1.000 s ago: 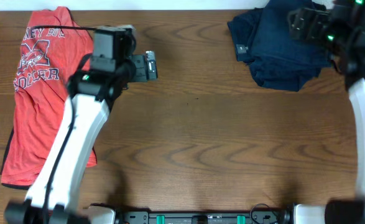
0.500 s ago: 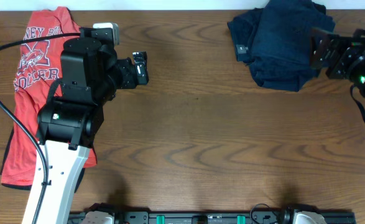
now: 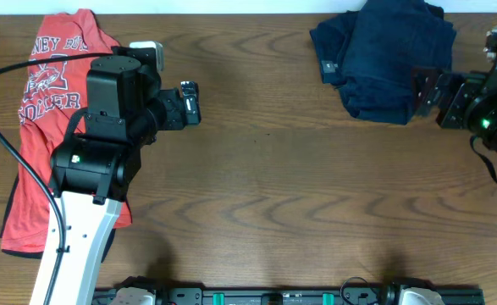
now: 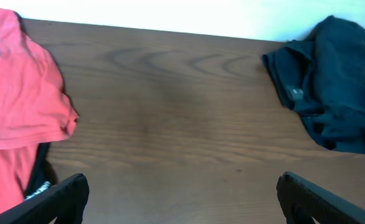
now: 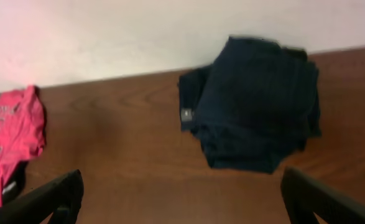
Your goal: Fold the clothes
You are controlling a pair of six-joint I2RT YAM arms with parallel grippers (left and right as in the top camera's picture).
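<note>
your navy clothes [image 3: 388,59] lie heaped at 1 o'clock, right gripper [image 3: 423,91] beside them; left gripper [image 3: 190,102] near 10 o'clock; both claws spread apart.

Brown wood-grain counter [image 3: 299,178]: red printed T-shirt [image 3: 36,161] spread flat at left, crumpled navy clothes [image 3: 383,59] far-right corner.

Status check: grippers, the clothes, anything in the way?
Left gripper open, empty. Right gripper open, empty, beside navy clothes, heaped, unfolded, far right. Red shirt at left, out of the way.
</note>
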